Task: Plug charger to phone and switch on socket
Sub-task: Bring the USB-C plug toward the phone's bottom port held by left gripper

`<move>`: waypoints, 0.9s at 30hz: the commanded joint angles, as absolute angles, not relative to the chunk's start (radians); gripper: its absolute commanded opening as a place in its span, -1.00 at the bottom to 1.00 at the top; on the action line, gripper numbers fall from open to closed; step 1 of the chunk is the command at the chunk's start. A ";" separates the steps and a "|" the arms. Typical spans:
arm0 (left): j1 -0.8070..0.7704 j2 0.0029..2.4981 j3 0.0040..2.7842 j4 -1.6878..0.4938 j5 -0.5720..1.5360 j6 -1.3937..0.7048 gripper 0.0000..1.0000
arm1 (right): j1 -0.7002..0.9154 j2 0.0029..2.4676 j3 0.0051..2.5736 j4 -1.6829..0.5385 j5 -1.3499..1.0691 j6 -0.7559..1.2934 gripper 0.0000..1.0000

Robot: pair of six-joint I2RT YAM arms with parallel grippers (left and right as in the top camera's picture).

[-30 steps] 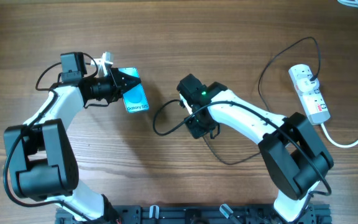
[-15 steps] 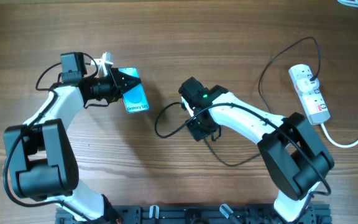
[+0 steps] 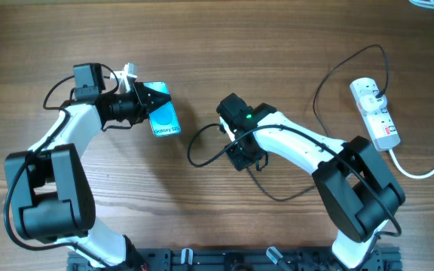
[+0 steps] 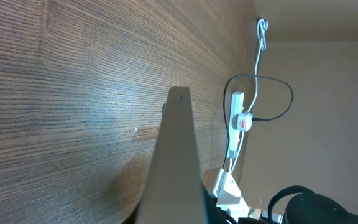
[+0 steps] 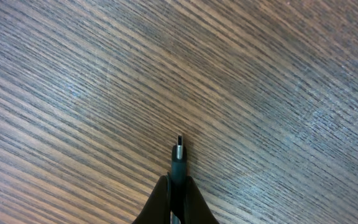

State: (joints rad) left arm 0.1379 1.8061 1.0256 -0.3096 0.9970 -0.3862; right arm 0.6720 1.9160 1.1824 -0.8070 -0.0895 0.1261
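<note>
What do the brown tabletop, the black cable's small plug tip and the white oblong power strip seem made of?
Brown tabletop: wood or wood-look laminate, matte, with fine parallel grain. Plug tip: bare metal, silvery sheen, on a dull black sleeve, likely plastic or rubber. White power strip: smooth moulded plastic, probably.

Edge-on phone [image 4: 176,158] at centre; socket [image 4: 236,104] with looped charger [image 4: 291,98] well beyond, on table [image 4: 73,93].

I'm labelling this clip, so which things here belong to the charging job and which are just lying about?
In the job: phone, gripped by the left gripper; charger, its plug end in the right gripper; socket, at the far right.
Just there: thick white cord trailing from the socket; wooden table.
</note>
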 commanded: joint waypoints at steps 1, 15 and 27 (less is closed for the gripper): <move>0.142 1.786 1.032 -0.307 1.031 -0.370 -0.92 | 0.676 1.927 1.150 -0.781 -0.140 0.123 -0.92; 0.156 1.785 1.032 -0.025 1.451 -0.453 -0.92 | 0.585 1.701 1.151 -0.722 -1.048 -0.182 -0.91; 0.127 1.510 1.032 -0.026 1.275 -0.754 -0.91 | 0.585 1.704 1.151 -0.354 -1.363 0.104 -0.91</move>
State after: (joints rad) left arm 0.1490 1.6321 1.0248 -0.0296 1.3479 -0.6903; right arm 0.5835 1.7042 1.1446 -0.3721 -1.2419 0.0799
